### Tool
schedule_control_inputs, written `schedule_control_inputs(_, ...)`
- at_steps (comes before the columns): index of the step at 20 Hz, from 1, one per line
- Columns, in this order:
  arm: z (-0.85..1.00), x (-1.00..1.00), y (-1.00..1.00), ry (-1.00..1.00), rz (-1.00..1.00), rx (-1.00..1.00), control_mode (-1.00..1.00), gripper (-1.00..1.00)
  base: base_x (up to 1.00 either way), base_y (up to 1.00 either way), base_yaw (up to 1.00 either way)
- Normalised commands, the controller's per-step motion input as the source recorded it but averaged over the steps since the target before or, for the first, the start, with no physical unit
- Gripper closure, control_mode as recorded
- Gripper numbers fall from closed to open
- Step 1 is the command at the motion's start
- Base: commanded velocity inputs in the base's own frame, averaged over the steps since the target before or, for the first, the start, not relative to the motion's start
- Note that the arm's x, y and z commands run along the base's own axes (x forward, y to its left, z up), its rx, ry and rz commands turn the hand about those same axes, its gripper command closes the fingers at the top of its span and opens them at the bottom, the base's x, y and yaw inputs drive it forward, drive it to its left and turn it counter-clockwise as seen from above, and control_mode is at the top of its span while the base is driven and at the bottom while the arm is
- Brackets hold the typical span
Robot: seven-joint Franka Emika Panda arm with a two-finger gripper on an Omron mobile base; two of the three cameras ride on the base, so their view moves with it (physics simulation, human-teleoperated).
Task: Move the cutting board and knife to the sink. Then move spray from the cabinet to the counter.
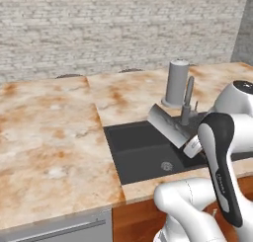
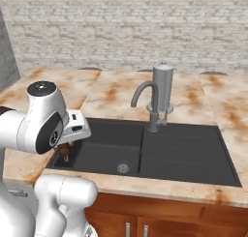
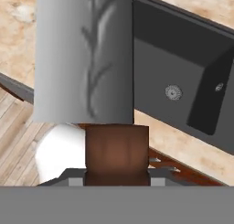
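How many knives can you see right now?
1. The knife is held by its brown handle in the hand, its blade above the sink. Others may be hidden behind the arm.

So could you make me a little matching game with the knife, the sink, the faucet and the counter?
Things:
1. knife
2. sink
3. faucet
4. counter

Descriptions:
A. beige stone with rusty patches
B. dark basin with a round drain
C. grey curved spout behind the basin
D. held by its brown handle above the basin

Pairs: 1-D, 2-B, 3-C, 4-A
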Motion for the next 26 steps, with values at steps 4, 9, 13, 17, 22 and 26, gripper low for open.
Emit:
schedule_control_inputs(4, -0.6, 0.86, -0.1, 0.12, -0.14, -0.01, -1.0, 1.0, 0.0, 0.0, 0.0)
schedule_control_inputs(9, -0.78, 0.88, -0.4, 0.19, -0.05, -0.01, -1.0, 1.0, 0.0, 0.0, 0.0)
schedule_control_inputs(13, -0.83, 0.95, -0.25, 0.1, 0.0, -0.02, -1.0, 1.0, 0.0, 0.0, 0.0)
schedule_control_inputs(17, -0.65, 0.92, -0.12, 0.02, 0.0, -0.02, -1.0, 1.0, 0.0, 0.0, 0.0)
schedule_control_inputs(22, -0.65, 0.92, -0.15, 0.02, 0.0, 0.0, -1.0, 1.0, 0.0, 0.0, 0.0)
schedule_control_inputs(26, -0.68, 0.82, -0.35, 0.1, -0.01, 0.0, -1.0, 1.0, 0.0, 0.0, 0.0)
